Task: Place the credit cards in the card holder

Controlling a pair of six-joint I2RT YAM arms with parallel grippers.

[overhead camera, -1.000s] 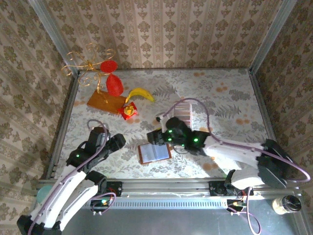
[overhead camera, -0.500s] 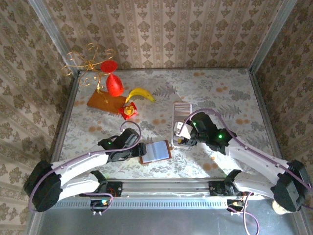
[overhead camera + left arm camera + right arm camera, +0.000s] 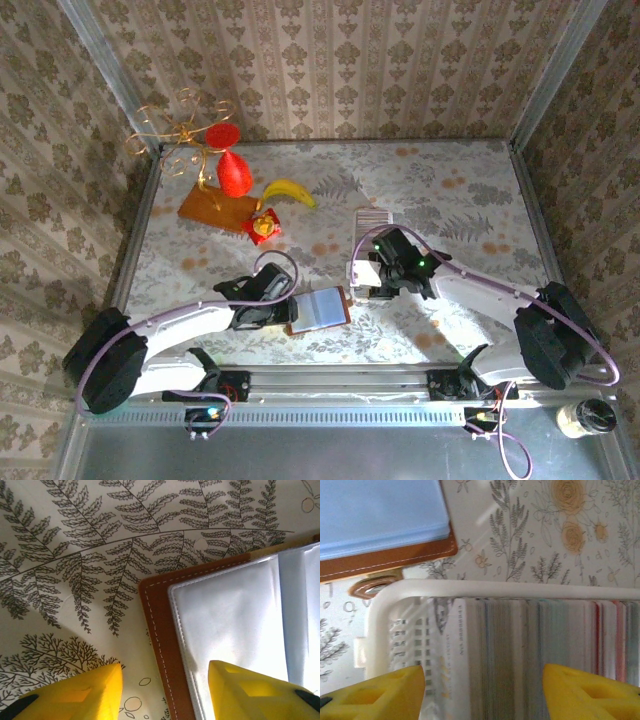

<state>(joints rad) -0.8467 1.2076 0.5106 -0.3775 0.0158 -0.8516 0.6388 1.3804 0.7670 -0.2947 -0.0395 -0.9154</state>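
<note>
Left wrist cam gives what the top view can't: left hand (image 3: 165,692) with fingers apart, straddling the brown stitched edge of the open card holder (image 3: 235,630). One finger is over bare counter (image 3: 75,555), the other over the clear pocket (image 3: 225,615). On the right wrist cam my right hand (image 3: 482,692) is also spread, above the credit cards (image 3: 530,650), which stand on edge in a white tray (image 3: 470,587) (contact: can't tell). The holder's snap ring (image 3: 370,586) sits just beside the tray wall. From above, the holder lies near the counter's near edge, between both arms. Bare counter stretches behind and right of the tray; banana (image 3: 288,190) and orange-brown board (image 3: 217,209) are back left. Fern-print top, patterned wallpaper walls (image 3: 400,70).
</note>
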